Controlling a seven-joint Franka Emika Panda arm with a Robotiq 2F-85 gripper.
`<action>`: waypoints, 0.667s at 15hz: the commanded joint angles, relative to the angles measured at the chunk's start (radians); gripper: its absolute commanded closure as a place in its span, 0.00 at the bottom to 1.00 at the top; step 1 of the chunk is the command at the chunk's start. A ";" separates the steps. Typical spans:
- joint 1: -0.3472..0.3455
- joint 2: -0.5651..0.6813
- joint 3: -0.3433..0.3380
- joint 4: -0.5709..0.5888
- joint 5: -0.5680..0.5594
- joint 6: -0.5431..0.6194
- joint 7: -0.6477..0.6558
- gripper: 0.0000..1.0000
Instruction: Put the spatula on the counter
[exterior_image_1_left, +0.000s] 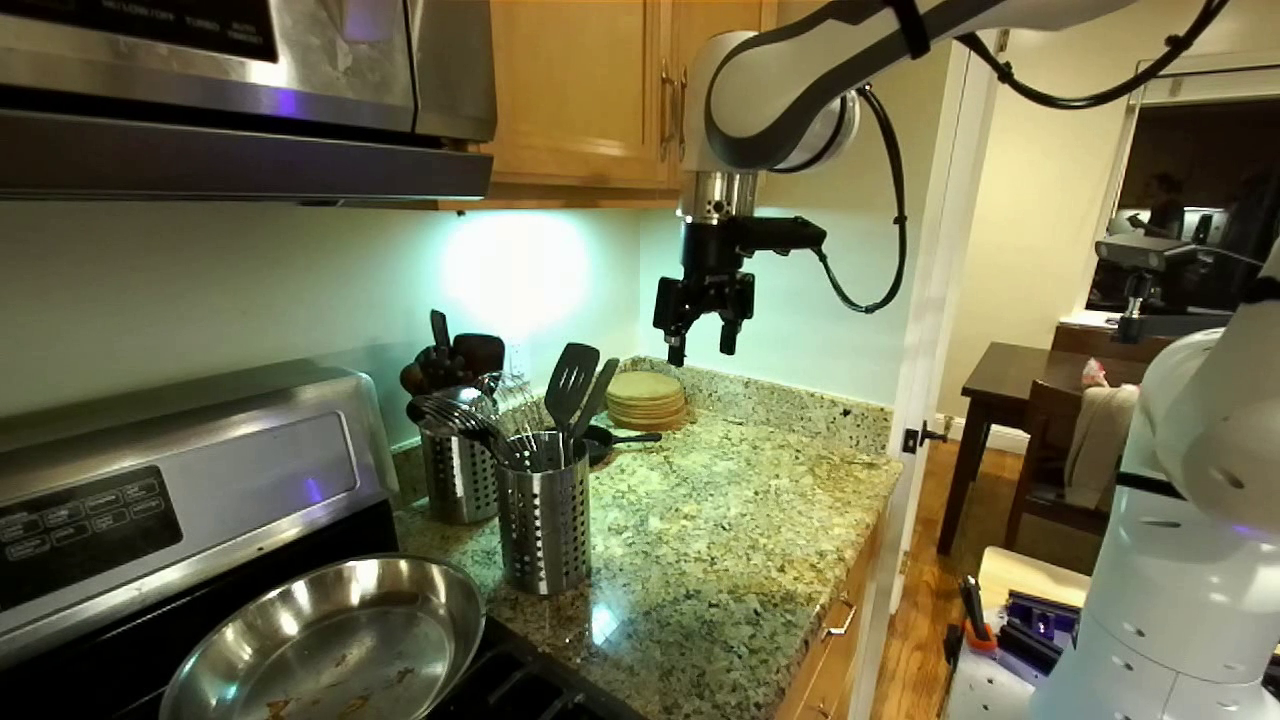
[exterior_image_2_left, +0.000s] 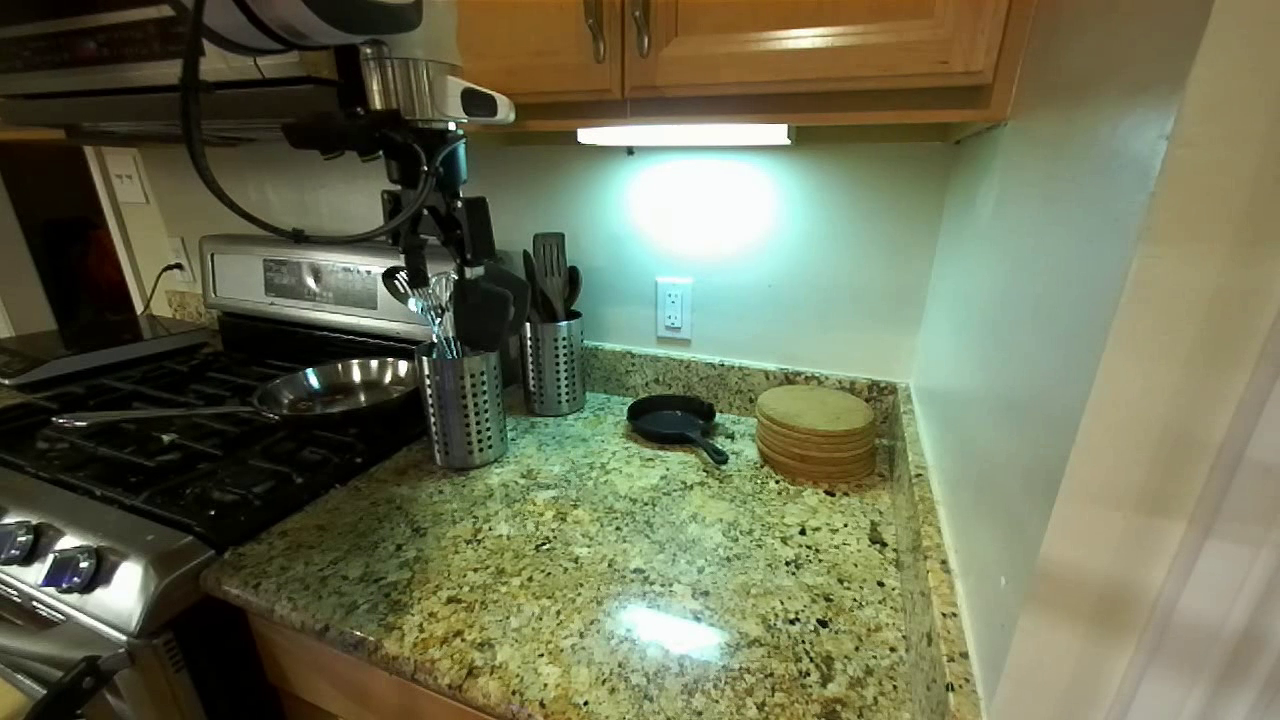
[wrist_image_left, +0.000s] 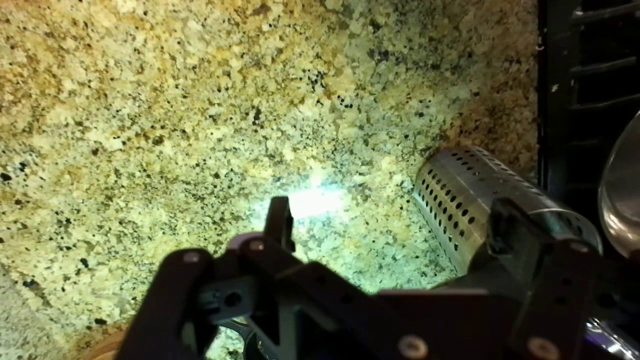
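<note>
In an exterior view the spatula (exterior_image_1_left: 572, 383), black and slotted, stands head up in the nearer steel holder (exterior_image_1_left: 545, 525), to the left of the gripper (exterior_image_1_left: 703, 346) and apart from it. The gripper hangs pointing down over the counter (exterior_image_1_left: 740, 520), its two fingers (exterior_image_1_left: 729, 337) spread wide, holding nothing. One more black utensil (exterior_image_1_left: 600, 392) leans just beside the spatula. A farther steel holder (exterior_image_2_left: 555, 365) makes two of these on the counter, both with several utensils (exterior_image_2_left: 550, 270) in them, then one black skillet (exterior_image_2_left: 668, 420) and one stack of round tan discs (exterior_image_2_left: 815, 445), layered too tightly to number. One steel pan (exterior_image_2_left: 335, 388) sits on the stove (exterior_image_2_left: 140, 565).
</note>
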 joint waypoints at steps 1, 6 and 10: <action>-0.025 0.047 0.019 0.043 0.010 0.000 0.140 0.00; -0.034 0.067 0.026 0.068 0.043 0.027 0.374 0.00; -0.020 0.094 0.048 0.080 0.122 0.090 0.553 0.00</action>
